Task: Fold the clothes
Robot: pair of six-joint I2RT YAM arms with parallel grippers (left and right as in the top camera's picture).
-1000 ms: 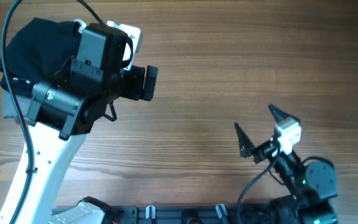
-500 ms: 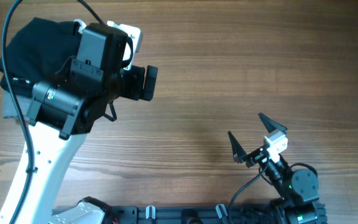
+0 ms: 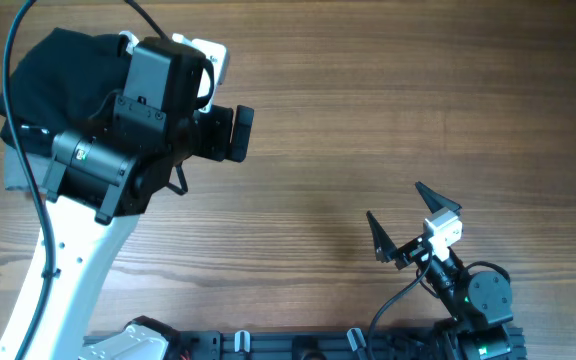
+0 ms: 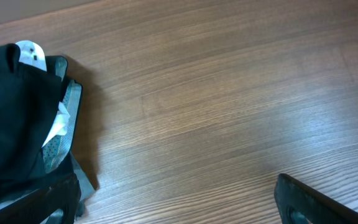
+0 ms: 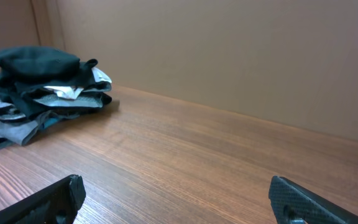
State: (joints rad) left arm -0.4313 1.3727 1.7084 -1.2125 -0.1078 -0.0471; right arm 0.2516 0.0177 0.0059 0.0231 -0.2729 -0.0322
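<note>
The clothes (image 5: 39,60) sit as a compact black bundle atop a pile of other garments (image 5: 17,121), just beside the left tool (image 4: 174,186) and well apart from the right tool (image 3: 405,215) — both spread open, empty, above the tabletop (image 3: 368,100) — so folding looks finished.

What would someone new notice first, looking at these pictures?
Probably the pile of garments at the far left of the table, with the black T-shirt bunched on top and a grey garment underneath. Next comes the bulky left arm hanging over that pile, its left gripper open. The right gripper is open over bare wood near the front right.
</note>
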